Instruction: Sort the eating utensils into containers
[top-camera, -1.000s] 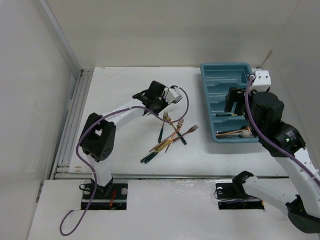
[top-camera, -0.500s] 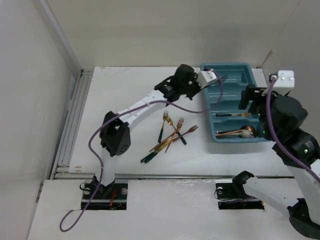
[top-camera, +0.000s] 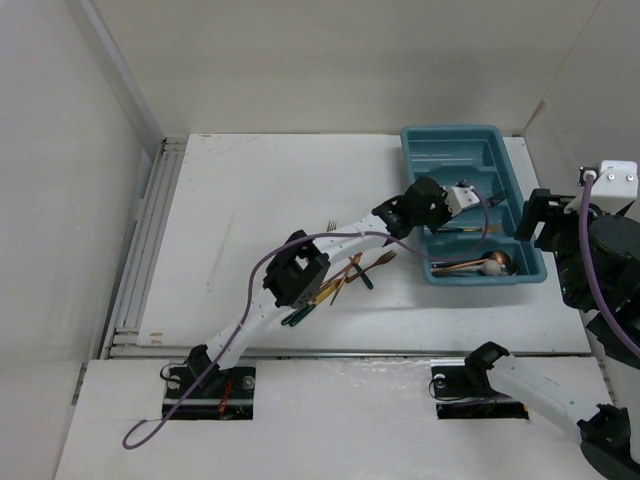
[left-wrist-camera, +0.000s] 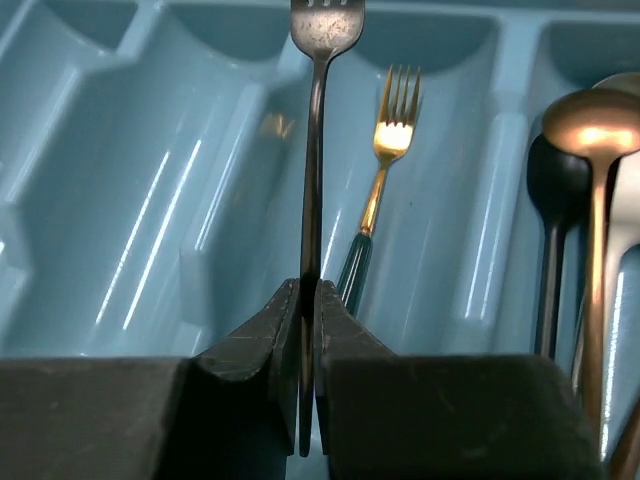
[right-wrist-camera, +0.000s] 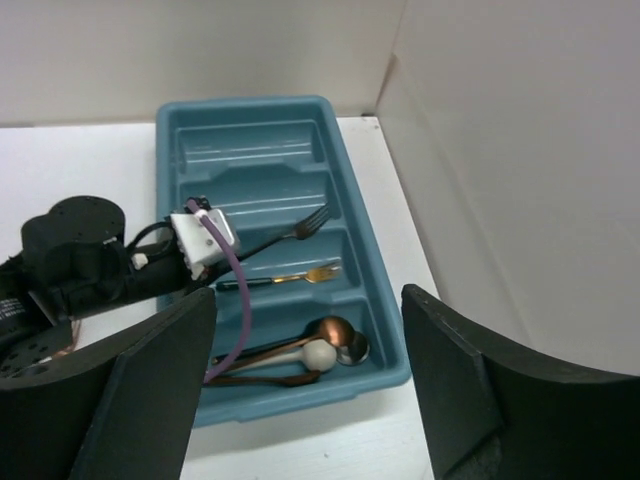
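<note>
Placing step: the left gripper (left-wrist-camera: 308, 300), pinching a dark fork (left-wrist-camera: 313, 180), holds it above the teal tray (top-camera: 450, 130) near 1 gold fork (left-wrist-camera: 385, 170) in its slot; next, probably lower and release; the right gripper (right-wrist-camera: 310, 400) hangs spread, empty

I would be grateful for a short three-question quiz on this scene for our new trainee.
1. True or false: the left hand is shut on a dark fork over the tray.
2. The right hand is: A) holding a spoon, B) open and empty, C) shut on a knife.
3. What lies in the slot right beside the one with the gold fork?

Key: 1 true; 2 B; 3 spoons.
</note>
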